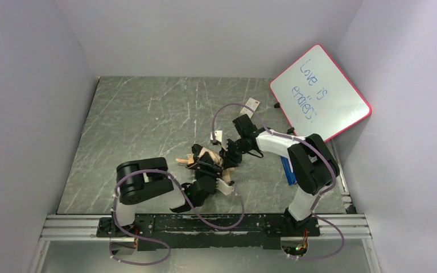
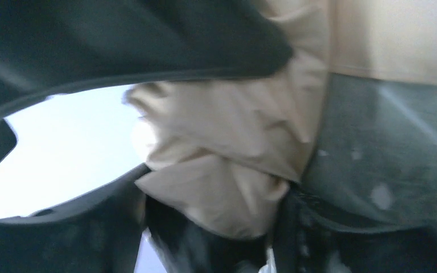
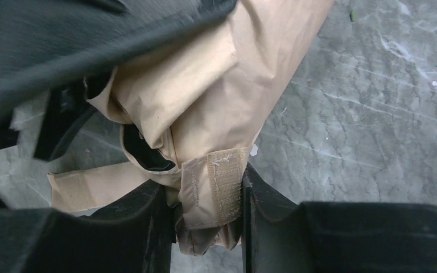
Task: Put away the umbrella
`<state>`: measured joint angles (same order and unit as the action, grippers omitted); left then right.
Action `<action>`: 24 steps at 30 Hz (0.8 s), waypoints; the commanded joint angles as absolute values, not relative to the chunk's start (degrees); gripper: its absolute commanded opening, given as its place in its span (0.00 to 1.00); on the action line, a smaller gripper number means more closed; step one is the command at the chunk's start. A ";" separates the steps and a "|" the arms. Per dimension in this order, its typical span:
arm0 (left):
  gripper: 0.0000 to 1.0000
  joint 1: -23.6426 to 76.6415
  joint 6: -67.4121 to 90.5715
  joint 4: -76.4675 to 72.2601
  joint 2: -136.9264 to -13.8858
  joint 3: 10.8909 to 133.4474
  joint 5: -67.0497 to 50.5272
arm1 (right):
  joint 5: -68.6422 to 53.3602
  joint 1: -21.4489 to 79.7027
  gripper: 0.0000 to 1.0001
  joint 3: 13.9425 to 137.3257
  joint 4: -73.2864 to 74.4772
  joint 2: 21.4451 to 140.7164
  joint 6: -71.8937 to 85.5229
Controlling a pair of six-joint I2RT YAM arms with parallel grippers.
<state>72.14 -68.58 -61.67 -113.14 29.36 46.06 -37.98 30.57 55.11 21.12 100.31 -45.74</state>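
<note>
The umbrella [image 1: 203,158] lies bundled in the middle of the dark marbled table [image 1: 142,125], tan fabric outside and black inside. My right gripper [image 1: 224,161] reaches it from the right. In the right wrist view that gripper [image 3: 207,207] is shut on a fold of the tan umbrella fabric [image 3: 205,102] and its strap with a hook-and-loop patch [image 3: 226,183]. My left gripper [image 1: 207,170] comes up from below and sits against the bundle. The left wrist view is blurred; crumpled tan cloth [image 2: 222,170] fills its centre and the left jaws do not show clearly.
A pink-framed whiteboard [image 1: 320,91] leans against the right wall at the back. A small blue object [image 1: 286,169] lies by the right arm's base. One white tag lies behind the umbrella. Grey walls close in three sides.
</note>
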 commanded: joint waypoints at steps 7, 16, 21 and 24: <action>0.97 73.22 -43.75 -29.36 -84.52 31.74 39.28 | -21.54 31.16 0.07 49.67 18.83 102.39 -42.09; 0.97 69.47 -23.26 -10.81 -54.71 27.53 31.54 | -13.06 33.43 0.11 46.01 13.17 102.31 -41.22; 0.97 56.71 -17.27 -9.29 -50.77 29.72 23.05 | -8.19 35.69 0.14 42.82 8.91 100.62 -40.70; 0.97 47.76 -13.68 -12.12 -51.88 31.35 17.20 | -6.08 37.19 0.16 40.34 5.91 99.14 -40.28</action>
